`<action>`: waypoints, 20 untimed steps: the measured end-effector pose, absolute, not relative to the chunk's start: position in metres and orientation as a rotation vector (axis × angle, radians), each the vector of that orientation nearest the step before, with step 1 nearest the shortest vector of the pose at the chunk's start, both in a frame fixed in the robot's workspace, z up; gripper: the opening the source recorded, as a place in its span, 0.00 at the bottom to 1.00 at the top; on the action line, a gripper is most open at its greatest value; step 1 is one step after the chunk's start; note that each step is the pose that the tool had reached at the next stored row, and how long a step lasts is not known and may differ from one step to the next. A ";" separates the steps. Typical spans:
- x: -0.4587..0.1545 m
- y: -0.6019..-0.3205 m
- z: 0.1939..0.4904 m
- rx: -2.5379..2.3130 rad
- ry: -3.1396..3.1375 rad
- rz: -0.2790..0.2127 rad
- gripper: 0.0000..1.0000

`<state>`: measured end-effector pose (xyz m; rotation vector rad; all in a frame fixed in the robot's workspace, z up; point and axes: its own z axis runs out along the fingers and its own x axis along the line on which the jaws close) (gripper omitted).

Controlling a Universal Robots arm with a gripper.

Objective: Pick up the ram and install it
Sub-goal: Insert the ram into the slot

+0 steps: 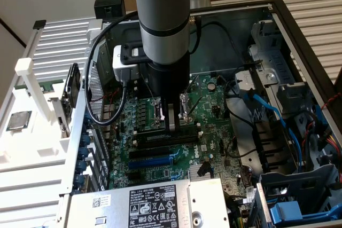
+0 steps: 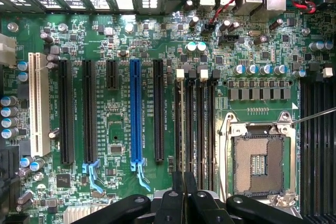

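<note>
My gripper (image 1: 172, 128) reaches straight down into the open computer case, fingertips at the row of long black memory slots (image 1: 184, 135). In the wrist view the gripper (image 2: 184, 183) has its two black fingers pressed close together. A thin strip seen edge-on, which I take for the ram (image 2: 182, 129), runs away from between them. It lies in line with the memory slot nearest the black expansion slot (image 2: 158, 111), ending at a white clip (image 2: 181, 73). I cannot tell whether it is seated or just above the slot.
The open processor socket (image 2: 260, 158) lies beside the memory slots (image 2: 203, 129). A blue expansion slot (image 2: 135, 111) and a white one (image 2: 35, 103) lie further off. A silver processor chip (image 1: 18, 120) rests on the white bench outside the case. Blue cables (image 1: 267, 109) and a labelled power supply (image 1: 144, 204) crowd the case.
</note>
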<state>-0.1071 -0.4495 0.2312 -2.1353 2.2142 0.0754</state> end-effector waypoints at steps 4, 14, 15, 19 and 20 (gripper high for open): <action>-0.107 -0.449 0.230 -2.135 2.214 0.076 0.12; -0.106 -0.449 0.229 -2.135 2.214 0.076 0.12; -0.105 -0.450 0.229 -2.135 2.215 0.076 0.12; -0.105 -0.449 0.229 -2.135 2.214 0.076 0.12; -0.105 -0.449 0.229 -2.135 2.214 0.076 0.12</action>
